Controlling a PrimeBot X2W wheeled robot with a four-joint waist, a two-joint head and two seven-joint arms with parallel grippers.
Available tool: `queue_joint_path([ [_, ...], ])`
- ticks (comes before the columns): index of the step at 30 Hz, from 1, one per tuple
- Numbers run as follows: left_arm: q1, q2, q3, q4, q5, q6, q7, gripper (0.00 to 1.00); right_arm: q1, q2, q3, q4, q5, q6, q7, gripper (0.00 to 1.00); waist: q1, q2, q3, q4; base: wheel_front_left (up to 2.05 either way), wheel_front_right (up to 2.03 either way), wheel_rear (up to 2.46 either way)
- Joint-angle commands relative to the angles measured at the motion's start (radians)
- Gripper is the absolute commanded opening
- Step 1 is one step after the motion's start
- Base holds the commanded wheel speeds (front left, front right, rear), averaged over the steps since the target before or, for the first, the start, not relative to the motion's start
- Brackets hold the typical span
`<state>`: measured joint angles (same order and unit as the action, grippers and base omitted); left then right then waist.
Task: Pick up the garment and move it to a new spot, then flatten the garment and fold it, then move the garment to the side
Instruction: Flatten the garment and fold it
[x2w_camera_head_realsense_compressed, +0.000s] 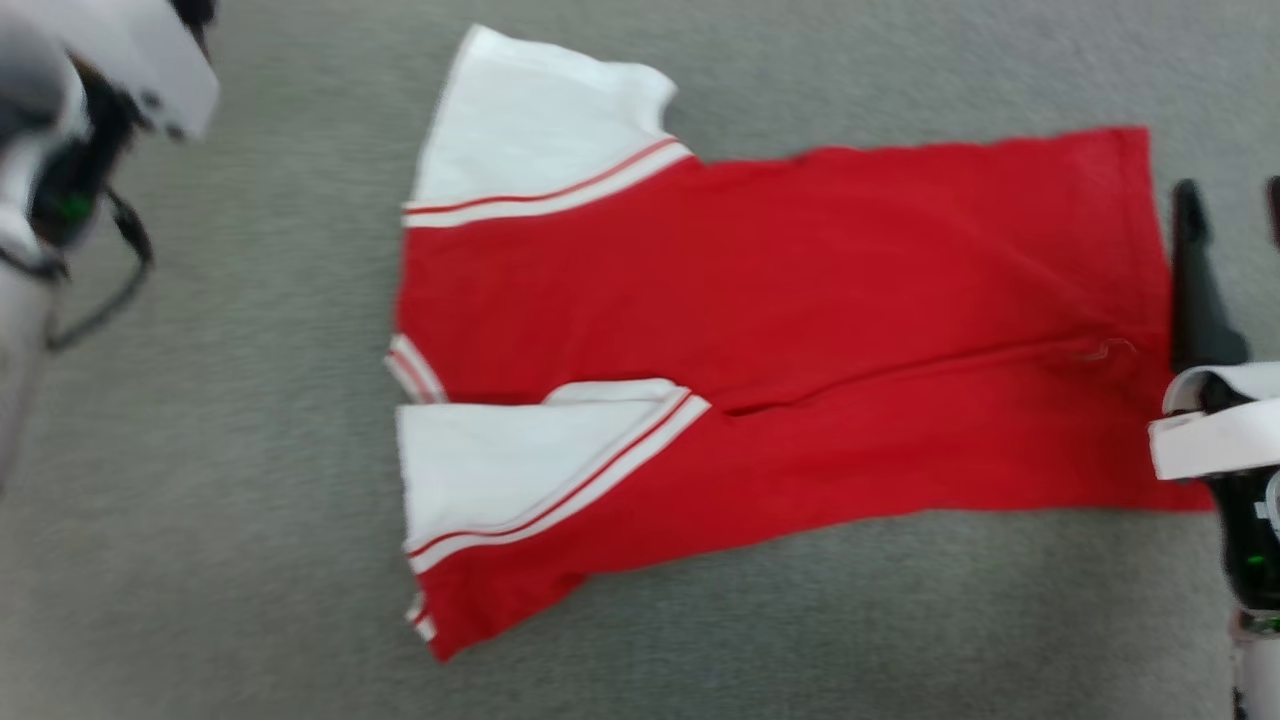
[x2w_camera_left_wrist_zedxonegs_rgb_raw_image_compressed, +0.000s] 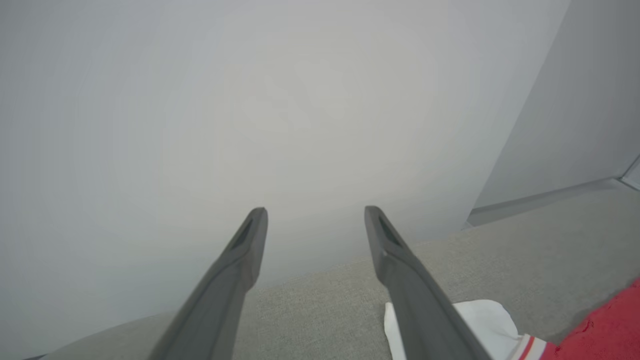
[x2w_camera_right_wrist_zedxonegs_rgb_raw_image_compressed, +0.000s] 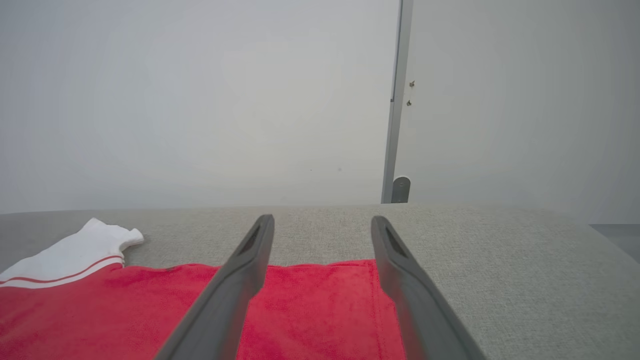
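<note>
The garment (x2w_camera_head_realsense_compressed: 760, 330) lies spread on the grey fabric surface (x2w_camera_head_realsense_compressed: 250, 480), its red body running to the right and its white sleeves at the left. Its near long side is folded in over the body, with the near sleeve (x2w_camera_head_realsense_compressed: 510, 460) lying on top. My right gripper (x2w_camera_head_realsense_compressed: 1230, 190) hangs open just past the hem at the right edge; in the right wrist view the right gripper (x2w_camera_right_wrist_zedxonegs_rgb_raw_image_compressed: 322, 220) is above the garment (x2w_camera_right_wrist_zedxonegs_rgb_raw_image_compressed: 310, 305), holding nothing. My left gripper (x2w_camera_left_wrist_zedxonegs_rgb_raw_image_compressed: 315, 212) is open and empty, raised off to the side of a white sleeve (x2w_camera_left_wrist_zedxonegs_rgb_raw_image_compressed: 482, 315).
The pale left arm housing (x2w_camera_head_realsense_compressed: 110, 60) with a dark cable fills the upper left. A plain wall rises behind the surface's far edge (x2w_camera_right_wrist_zedxonegs_rgb_raw_image_compressed: 450, 207). A vertical grey post (x2w_camera_right_wrist_zedxonegs_rgb_raw_image_compressed: 395, 100) stands behind it. The surface's edge and a wall corner (x2w_camera_left_wrist_zedxonegs_rgb_raw_image_compressed: 500, 200) lie near the left gripper.
</note>
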<state>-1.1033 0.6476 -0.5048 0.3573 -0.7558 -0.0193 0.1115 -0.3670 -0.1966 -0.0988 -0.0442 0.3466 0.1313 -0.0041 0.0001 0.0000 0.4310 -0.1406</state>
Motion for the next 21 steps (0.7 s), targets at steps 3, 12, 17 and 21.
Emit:
queue_joint_path([
  [3, -0.13, -0.014, -0.064, 0.143, 0.033, -0.065, 0.087, 1.0, -0.018, 0.027, 0.033, 0.011, -0.005, -0.001, -0.044, 1.0, -0.0001, 0.0, 0.118, -0.139, 0.0, 0.0, 0.0],
  [12, -0.298, -0.032, -0.247, 0.348, -0.074, -0.112, 0.416, 1.0, -0.001, 0.054, 0.066, 0.005, -0.01, -0.001, -0.099, 1.0, -0.0001, 0.0, 0.165, -0.2, 0.0, 0.0, 0.0],
  [17, -0.317, 0.001, -0.313, 0.356, -0.216, -0.112, 0.604, 1.0, 0.003, 0.064, 0.08, 0.006, -0.006, -0.001, -0.101, 1.0, -0.0001, 0.0, 0.173, -0.214, 0.0, 0.0, 0.0],
  [21, -0.315, 0.025, -0.365, 0.356, -0.273, -0.112, 0.705, 1.0, 0.0, 0.065, 0.089, 0.012, 0.0, -0.001, -0.103, 1.0, -0.0001, 0.0, 0.176, -0.221, 0.0, 0.0, 0.0],
])
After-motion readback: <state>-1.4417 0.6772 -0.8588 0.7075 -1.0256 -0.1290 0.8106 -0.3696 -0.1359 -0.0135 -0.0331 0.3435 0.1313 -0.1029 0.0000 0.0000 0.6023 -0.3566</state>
